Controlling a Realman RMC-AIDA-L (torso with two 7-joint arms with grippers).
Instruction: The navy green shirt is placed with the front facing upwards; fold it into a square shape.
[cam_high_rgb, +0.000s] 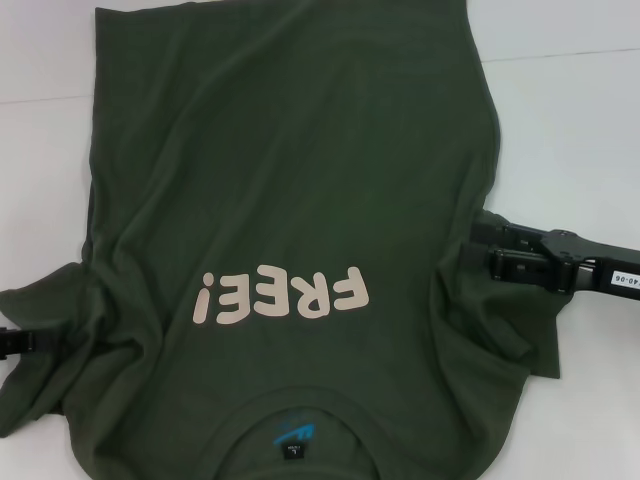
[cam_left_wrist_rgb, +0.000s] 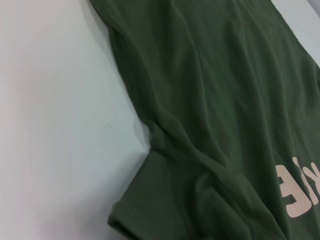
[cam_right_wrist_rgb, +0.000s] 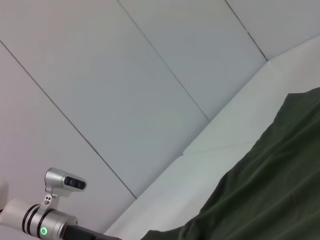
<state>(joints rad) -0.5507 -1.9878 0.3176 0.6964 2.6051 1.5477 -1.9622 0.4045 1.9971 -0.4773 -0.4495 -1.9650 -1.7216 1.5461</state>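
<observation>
The navy green shirt (cam_high_rgb: 300, 180) lies spread front up on the white table, collar toward me, with the pale "FREE!" letters (cam_high_rgb: 283, 296) upside down and a blue logo (cam_high_rgb: 293, 433) inside the collar. My right gripper (cam_high_rgb: 478, 252) is raised above the shirt's right sleeve (cam_high_rgb: 500, 330), fingers wide open with no fabric between them. My left gripper (cam_high_rgb: 25, 341) shows only as a black sliver on the left sleeve (cam_high_rgb: 45, 380), where the folds converge. The left wrist view shows the shirt's side edge and sleeve (cam_left_wrist_rgb: 150, 200). The right wrist view shows a stretch of shirt (cam_right_wrist_rgb: 270, 190).
White table (cam_high_rgb: 570, 120) shows on both sides of the shirt and beyond its hem. The right wrist view looks up at pale wall panels (cam_right_wrist_rgb: 125, 75) and a grey arm joint with a green light (cam_right_wrist_rgb: 45, 220).
</observation>
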